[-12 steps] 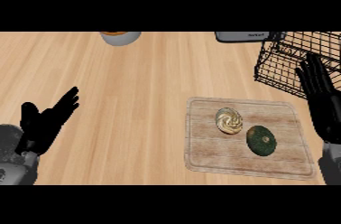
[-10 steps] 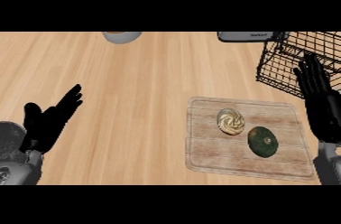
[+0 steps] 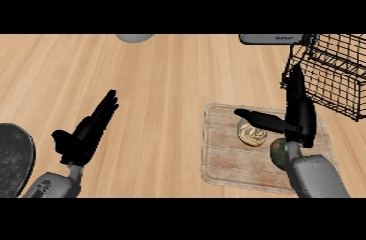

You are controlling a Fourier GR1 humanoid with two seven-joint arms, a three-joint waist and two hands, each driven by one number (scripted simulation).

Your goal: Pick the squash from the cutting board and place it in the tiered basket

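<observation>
A dark green squash (image 3: pixel 277 153) lies on the right part of the wooden cutting board (image 3: pixel 229 161), half hidden behind my right forearm. Beside it, to the left, sits a tan swirled item (image 3: pixel 251 134). My right hand (image 3: pixel 298 118) hovers over the board just above both, open, fingers straight and pointing away, thumb stretched left over the tan item. It holds nothing. The black wire tiered basket (image 3: pixel 336 74) stands at the far right, just beyond the fingertips. My left hand (image 3: pixel 87 131) rests open at the lower left, well away from the board.
A grey bowl (image 3: pixel 134 37) sits at the counter's far edge, and a grey object (image 3: pixel 275 38) lies left of the basket's top. A dark round shape (image 3: pixel 14 157) shows at the lower left edge. Bare wooden counter lies between the hands.
My right hand has swung left from beside the basket to over the cutting board, now covering part of the squash. The left hand has shifted a little up and right.
</observation>
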